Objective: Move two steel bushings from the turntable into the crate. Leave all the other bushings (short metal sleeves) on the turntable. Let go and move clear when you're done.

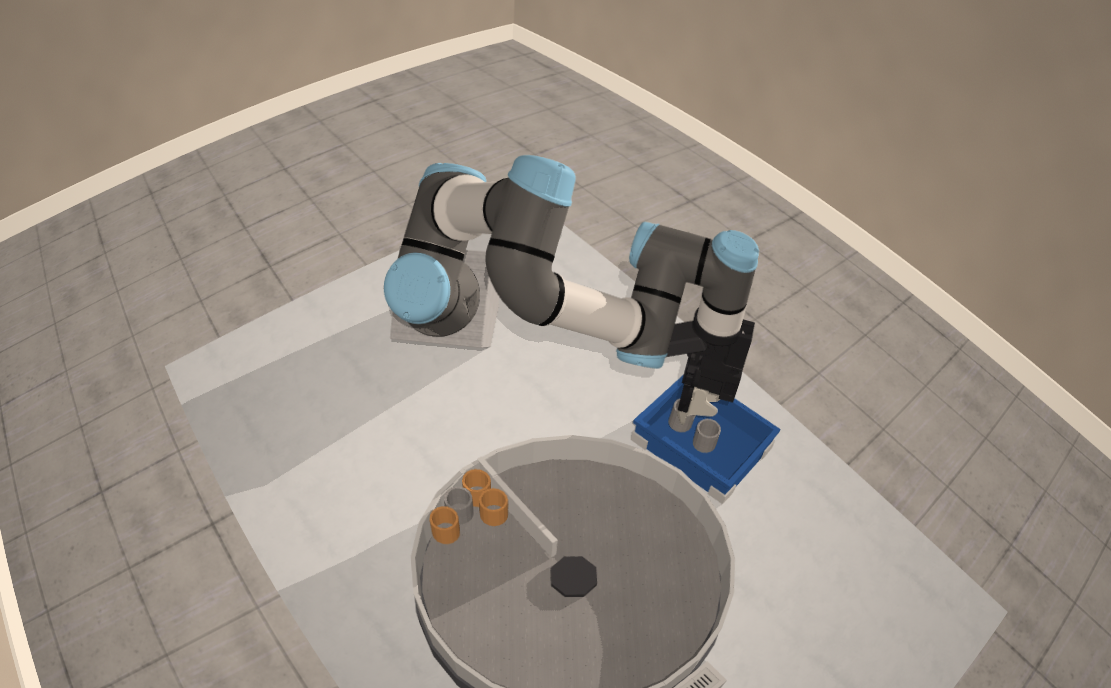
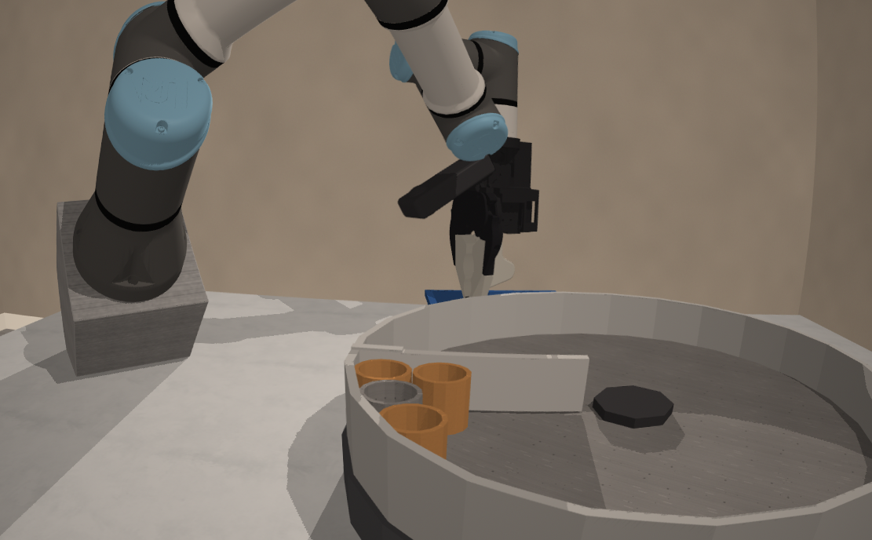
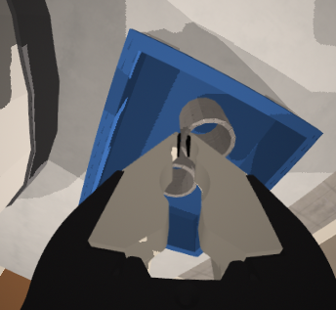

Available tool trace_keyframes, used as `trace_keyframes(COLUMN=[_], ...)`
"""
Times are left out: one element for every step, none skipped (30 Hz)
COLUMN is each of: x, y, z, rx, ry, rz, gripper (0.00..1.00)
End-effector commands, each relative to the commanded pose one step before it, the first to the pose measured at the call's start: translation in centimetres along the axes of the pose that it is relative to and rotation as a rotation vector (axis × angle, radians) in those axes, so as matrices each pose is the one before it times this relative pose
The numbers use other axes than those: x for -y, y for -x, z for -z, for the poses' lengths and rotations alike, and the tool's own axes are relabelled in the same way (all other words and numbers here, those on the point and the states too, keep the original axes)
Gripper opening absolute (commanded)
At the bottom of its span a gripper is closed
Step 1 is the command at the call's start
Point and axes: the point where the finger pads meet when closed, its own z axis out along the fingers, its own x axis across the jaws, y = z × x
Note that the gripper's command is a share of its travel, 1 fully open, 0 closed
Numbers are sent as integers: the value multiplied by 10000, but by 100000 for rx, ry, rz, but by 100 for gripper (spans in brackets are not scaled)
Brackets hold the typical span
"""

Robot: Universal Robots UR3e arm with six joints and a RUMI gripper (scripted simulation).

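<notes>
My gripper is shut on the wall of a steel bushing and holds it low inside the blue crate. Whether it touches the crate floor is hidden. Another steel bushing stands in the crate beside it. On the turntable, a grey bushing stands close among three orange bushings. In the exterior view the turntable's wall hides the bushings in the crate.
A pale divider runs inward from the turntable's wall beside the bushings. A black hub sits at the turntable's middle. The turntable's raised wall stands close to the crate. The arm's base block is at the left in the exterior view.
</notes>
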Motion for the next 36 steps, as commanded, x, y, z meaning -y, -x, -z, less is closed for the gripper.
trace_keyframes(x=[-659, 0, 0, 0, 0, 0, 0, 0, 0, 0, 0, 0, 0, 0, 0, 0, -1, -1, -1, -2, -2, -2, -2, -2, -2, -2, -1, -1, -2, -4, 0, 0, -3, -3, -2, -2], y=[79, 0, 0, 0, 0, 0, 0, 0, 0, 0, 0, 0, 0, 0, 0, 0, 0, 0, 0, 0, 0, 0, 0, 0, 0, 0, 1, 1, 0, -1, 0, 0, 0, 0, 0, 0], z=[710, 0, 0, 0, 0, 0, 0, 0, 0, 0, 0, -2, -13, 0, 0, -32, -59, -90, -124, -160, -196, -231, -263, -292, -317, -337, -351, -360, -365, -363, 0, 0, -354, -339, -319, -294], rx=[-23, 0, 0, 0, 0, 0, 0, 0, 0, 0, 0, 0, 0, 0, 0, 0, 0, 0, 0, 0, 0, 0, 0, 0, 0, 0, 0, 0, 0, 0, 0, 0, 0, 0, 0, 0], ry=[228, 0, 0, 0, 0, 0, 0, 0, 0, 0, 0, 0, 0, 0, 0, 0, 0, 0, 0, 0, 0, 0, 0, 0, 0, 0, 0, 0, 0, 0, 0, 0, 0, 0, 0, 0], rz=[-78, 0, 0, 0, 0, 0, 0, 0, 0, 0, 0, 0, 0, 0, 0, 0, 0, 0, 0, 0, 0, 0, 0, 0, 0, 0, 0, 0, 0, 0, 0, 0, 0, 0, 0, 0], gripper=[0, 0, 0, 0, 0, 0, 0, 0, 0, 0, 0, 0, 0, 0, 0, 0, 0, 0, 0, 0, 0, 0, 0, 0, 0, 0, 0, 0, 0, 0, 0, 0, 0, 0, 0, 0])
